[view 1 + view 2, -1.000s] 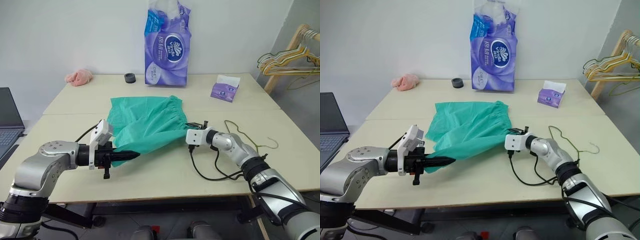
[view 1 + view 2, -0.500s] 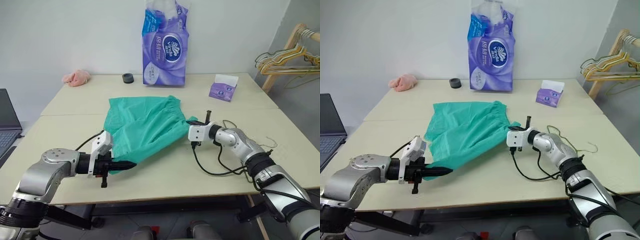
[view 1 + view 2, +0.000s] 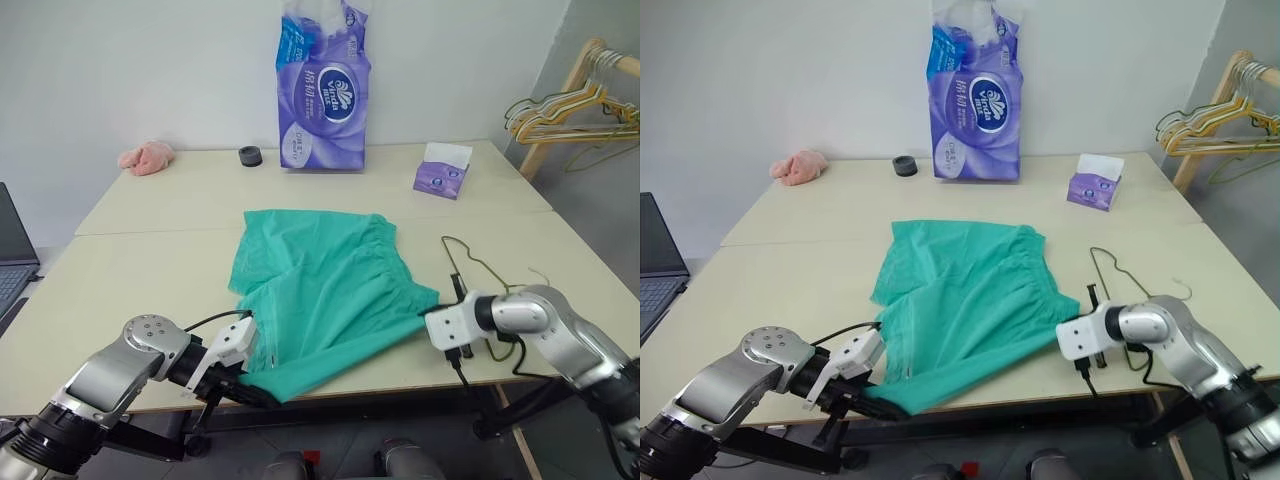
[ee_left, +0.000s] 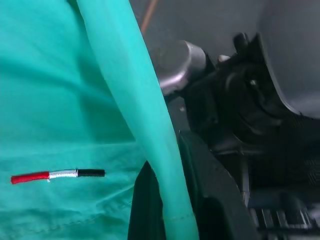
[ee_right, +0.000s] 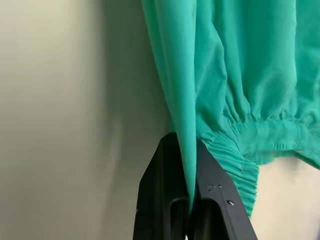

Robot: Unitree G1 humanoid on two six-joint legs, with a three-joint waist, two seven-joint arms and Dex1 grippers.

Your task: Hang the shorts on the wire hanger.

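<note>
Right claw (image 5: pixel 190 207) pinching teal shorts (image 5: pixel 235 75), beige table (image 5: pixel 65 100)

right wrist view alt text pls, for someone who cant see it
The right pincer, its two black fingers shut, pinches a fold of the teal-green shorts near their gathered elastic waistband. The fabric hangs over a pale table.
</note>
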